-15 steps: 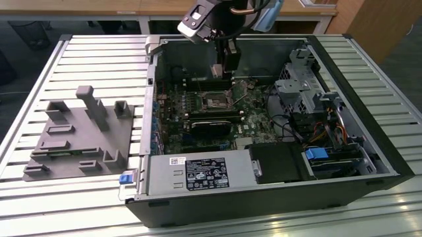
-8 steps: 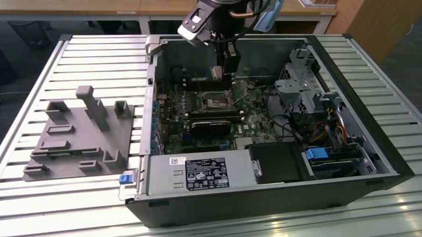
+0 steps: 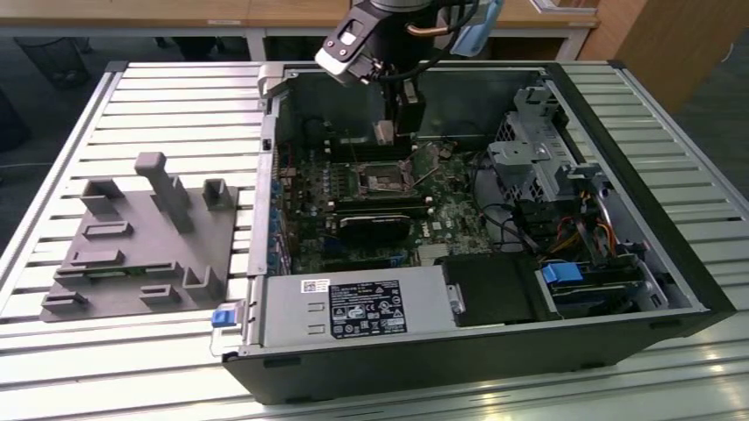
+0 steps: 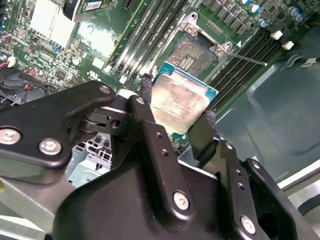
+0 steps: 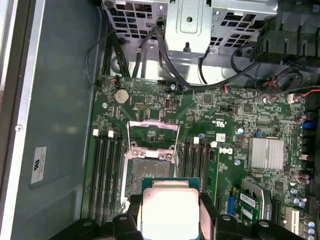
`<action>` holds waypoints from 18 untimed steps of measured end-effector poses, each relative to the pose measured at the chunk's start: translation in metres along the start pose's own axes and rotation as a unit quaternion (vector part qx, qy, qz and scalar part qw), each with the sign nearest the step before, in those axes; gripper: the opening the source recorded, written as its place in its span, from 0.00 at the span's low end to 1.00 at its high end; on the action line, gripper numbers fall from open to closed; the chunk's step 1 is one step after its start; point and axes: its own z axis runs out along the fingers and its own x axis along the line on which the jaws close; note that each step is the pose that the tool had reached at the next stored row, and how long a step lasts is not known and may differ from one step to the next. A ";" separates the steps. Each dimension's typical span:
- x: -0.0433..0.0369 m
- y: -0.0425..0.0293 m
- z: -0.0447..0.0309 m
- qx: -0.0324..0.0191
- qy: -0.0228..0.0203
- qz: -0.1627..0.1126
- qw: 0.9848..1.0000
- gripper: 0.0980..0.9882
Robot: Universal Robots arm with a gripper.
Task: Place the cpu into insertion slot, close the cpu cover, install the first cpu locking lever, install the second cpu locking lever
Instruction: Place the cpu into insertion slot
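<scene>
My gripper (image 4: 177, 107) is shut on the cpu (image 4: 182, 100), a flat square chip with a silvery face and green edge, held by two opposite sides. In the first wrist view the cpu (image 5: 170, 212) hangs above the green board, just off one side of the insertion slot (image 5: 151, 172), whose dark centre lies bare. The cpu cover (image 5: 152, 134), a thin metal frame, stands flipped open at the slot's far side. A thin locking lever (image 4: 247, 59) sticks out beside the insertion slot (image 4: 196, 52). In the exterior view my gripper (image 3: 395, 132) hovers inside the case, above and behind the slot (image 3: 381, 181).
Long black memory slots (image 5: 107, 175) flank the socket. A black heatsink block (image 3: 374, 226) sits in front of it, with the power supply (image 3: 351, 307) nearer. A drive cage (image 3: 532, 158) and cables fill the exterior view's right. A grey fixture plate (image 3: 140, 237) lies outside the case.
</scene>
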 end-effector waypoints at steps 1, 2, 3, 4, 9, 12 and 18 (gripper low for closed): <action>0.0000 -0.0001 0.0008 0.000 -0.001 0.000 1.000 0.50; 0.0000 -0.0001 0.0017 0.000 -0.001 0.001 1.000 0.50; 0.0000 -0.0002 0.0025 0.000 -0.002 0.002 1.000 0.50; 0.0001 -0.0003 0.0033 0.000 -0.003 0.003 1.000 0.50; 0.0003 -0.0006 0.0070 0.000 -0.004 0.015 1.000 0.50; 0.0006 -0.0008 0.0102 0.000 -0.005 0.031 1.000 0.50; 0.0029 -0.0014 0.0201 0.000 -0.004 0.033 0.999 0.50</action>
